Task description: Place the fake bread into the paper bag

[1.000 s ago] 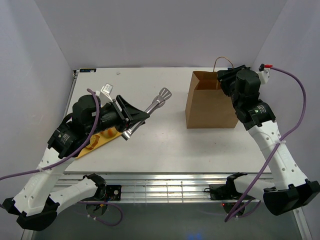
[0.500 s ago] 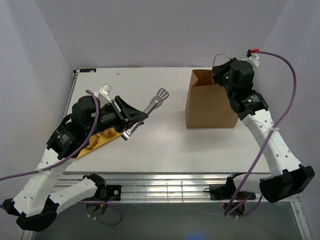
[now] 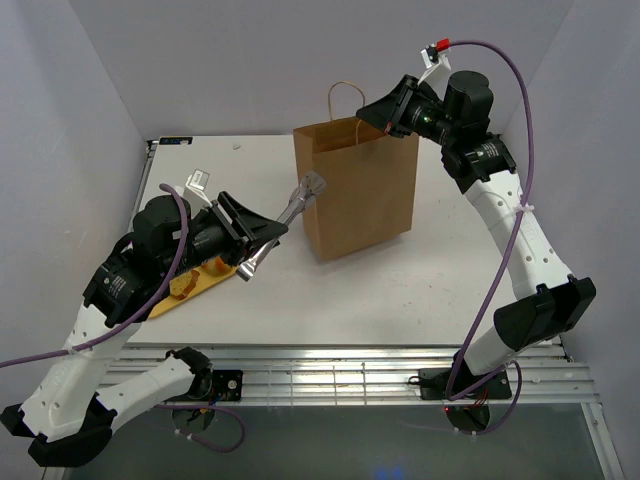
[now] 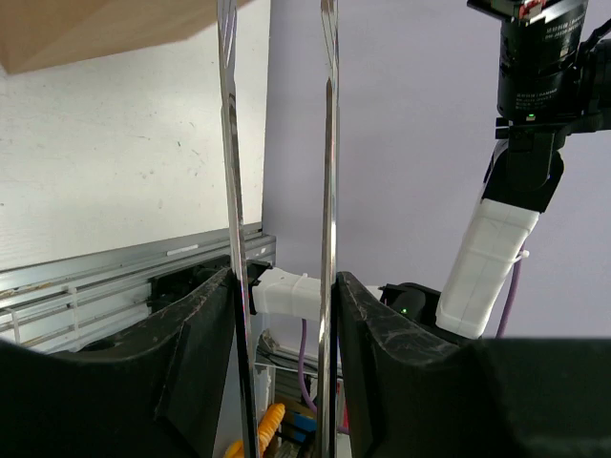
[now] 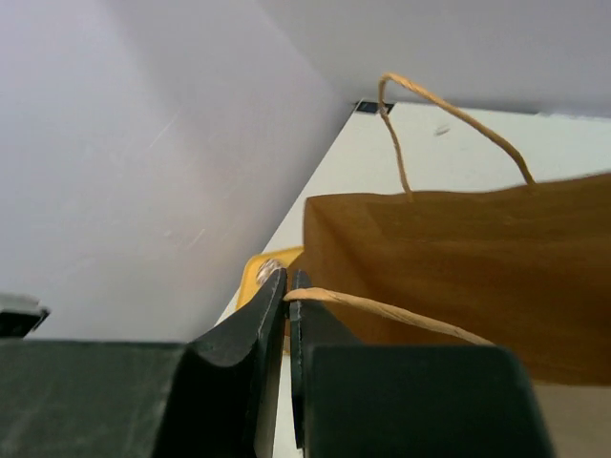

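The brown paper bag (image 3: 355,190) hangs over mid-table, slightly tilted, mouth up. My right gripper (image 3: 370,116) is shut on one of its thin handles; in the right wrist view the handle (image 5: 382,310) runs out from between the closed fingers (image 5: 272,315) over the bag (image 5: 458,258). The other handle loop (image 3: 346,98) stands free. My left gripper (image 3: 248,235) holds metal tongs (image 3: 295,205), whose tips lie against the bag's left side. The tong arms (image 4: 328,191) pass between my left fingers. The bread pieces (image 3: 214,266) lie on the yellow tray (image 3: 172,301) under my left arm, partly hidden.
The tray's yellow edge (image 5: 250,275) shows beside the bag in the right wrist view. A small white part of my left arm shows at the far left. White walls close in the table at the back and both sides. The aluminium rail (image 3: 330,375) runs along the near edge.
My right gripper has pulled the bag up by its handle and carried it left from the far right to mid-table. The bag now meets the tong tips. My left arm shifted slightly.
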Controlling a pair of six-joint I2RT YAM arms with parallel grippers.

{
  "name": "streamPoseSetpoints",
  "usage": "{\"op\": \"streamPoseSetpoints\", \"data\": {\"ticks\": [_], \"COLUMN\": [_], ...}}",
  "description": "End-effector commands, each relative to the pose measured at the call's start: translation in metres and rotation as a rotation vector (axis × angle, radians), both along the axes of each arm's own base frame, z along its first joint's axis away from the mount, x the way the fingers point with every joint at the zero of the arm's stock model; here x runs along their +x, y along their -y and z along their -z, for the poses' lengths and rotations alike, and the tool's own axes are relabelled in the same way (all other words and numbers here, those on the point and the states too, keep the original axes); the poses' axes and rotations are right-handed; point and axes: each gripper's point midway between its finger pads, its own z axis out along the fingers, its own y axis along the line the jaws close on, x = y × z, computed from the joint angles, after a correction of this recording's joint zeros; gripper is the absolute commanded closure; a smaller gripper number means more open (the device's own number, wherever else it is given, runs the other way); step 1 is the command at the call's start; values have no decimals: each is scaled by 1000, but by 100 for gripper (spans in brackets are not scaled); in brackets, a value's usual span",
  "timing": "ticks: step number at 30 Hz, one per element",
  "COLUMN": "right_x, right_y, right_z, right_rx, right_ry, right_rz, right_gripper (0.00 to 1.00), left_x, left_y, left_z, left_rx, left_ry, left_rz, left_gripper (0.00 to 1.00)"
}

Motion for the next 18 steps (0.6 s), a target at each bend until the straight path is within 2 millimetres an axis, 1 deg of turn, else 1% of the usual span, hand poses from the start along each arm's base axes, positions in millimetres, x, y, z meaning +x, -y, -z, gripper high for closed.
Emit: {"op": "streamPoseSetpoints", "data": {"ticks": [1, 2, 3, 4, 5, 6, 7, 8, 9, 10, 11, 13, 14, 18], "right_x": [-54, -58, -72, -79, -85, -84, -96, -97, -98, -106, -108, -111, -110, -98], "right_y": [-15, -15, -20, -20, -18, -13, -5, 1, 6, 11, 12, 16, 18, 32], "right_z": [-24, -17, -8, 16, 30, 45, 46, 73, 79, 84, 84, 84, 85, 86], "right_rx": [19, 17, 12, -12, -32, -64, -76, -93, -100, -103, -106, -120, -131, -181], "right_ry": [90, 69, 41, -43, -84, -109, -114, -171, -178, -187, -188, -178, -185, -206], "right_rz": [-251, -281, -365, -396, -410, -372, -342, -319, -292, -282, -281, -276, -260, -167], "right_gripper": [92, 92, 92, 92, 92, 92, 92, 92, 92, 92, 92, 89, 88, 87], "left_x": [-2, -1, -1, -2, -3, -3, -3, -7, -7, -8, -8, -11, -11, -13], "left_y": [-10, -11, -11, -11, -12, -13, -13, -16, -18, -19, -20, -24, -24, -32], "left_z": [-24, -26, -27, -29, -31, -31, -29, -31, -30, -31, -28, -29, -27, -34], "left_rx": [-56, -58, -58, -62, -65, -68, -71, -82, -89, -104, -107, -126, -126, -144], "left_ry": [25, 29, 31, 36, 40, 38, 32, 35, 31, 22, 15, 13, 9, 31], "left_rz": [-53, -58, -61, -59, -61, -63, -65, -70, -79, -87, -94, -109, -112, -142], "left_gripper": [46, 46, 46, 46, 46, 46, 46, 47, 47, 47, 47, 47, 47, 49]}}
